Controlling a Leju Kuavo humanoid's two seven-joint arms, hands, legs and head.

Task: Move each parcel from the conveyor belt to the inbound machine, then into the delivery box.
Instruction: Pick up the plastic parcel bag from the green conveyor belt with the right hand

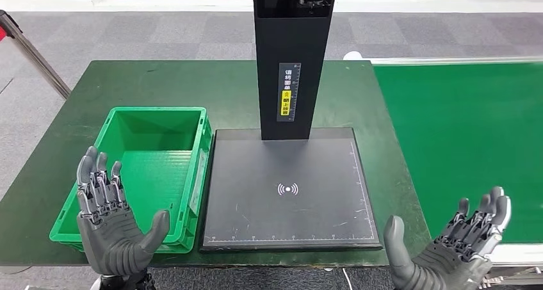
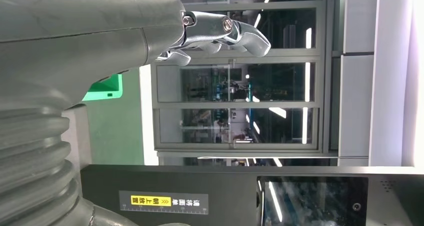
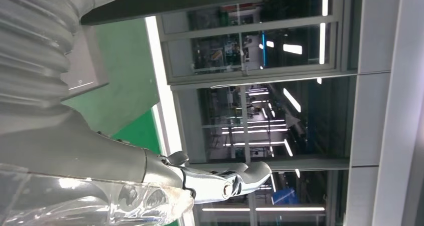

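Green conveyor belt (image 1: 461,143) at 3 o'clock carries no visible parcel, so parcel location and axis unknown; right hand (image 1: 454,248) sits nearer it than left hand (image 1: 112,226), both spread wide, holding nothing.

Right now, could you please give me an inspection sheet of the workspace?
Surface: dark green table, bare at the back.
Job's things: empty green plastic delivery box on the table's left; black flat inbound machine platform with upright black column beside it; green conveyor belt on the right, no parcel seen.
Clutter: nothing seen.
Hands: left hand open near the box; right hand open by the belt.
Cables: thin white cable under the table's front edge.
Surroundings: grey tiled floor; glass partitions behind.
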